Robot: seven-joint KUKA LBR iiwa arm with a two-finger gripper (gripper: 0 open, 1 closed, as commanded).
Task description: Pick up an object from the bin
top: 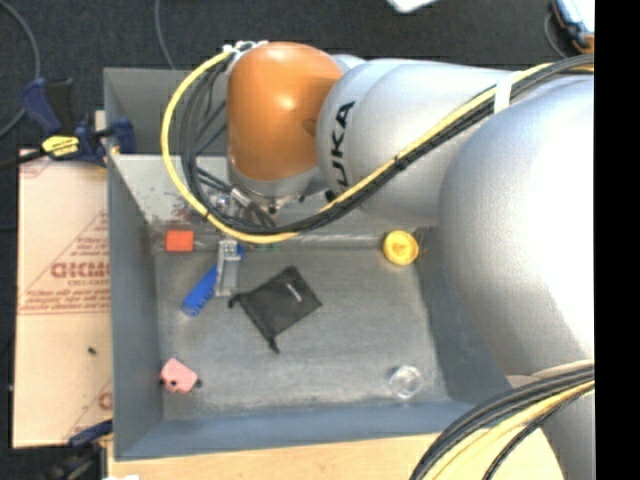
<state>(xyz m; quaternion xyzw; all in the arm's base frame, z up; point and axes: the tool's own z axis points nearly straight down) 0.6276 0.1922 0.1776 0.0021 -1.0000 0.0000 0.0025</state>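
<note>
Gripper hangs low in the bin, and I honestly can't tell if it's open or closed. The closest thing is the blue stick-like piece, right beside the tip on the view-left side, with its long axis slanting up toward the tip. The black flat square sits just on the other side, and the orange-red block is a bit farther off.

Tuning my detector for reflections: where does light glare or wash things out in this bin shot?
Camera view: the silver arm carries broad bright sheen; the small clear round piece, front right, gives just a faint glint against the grey metal bin floor; the flat black square stays matte.
</note>
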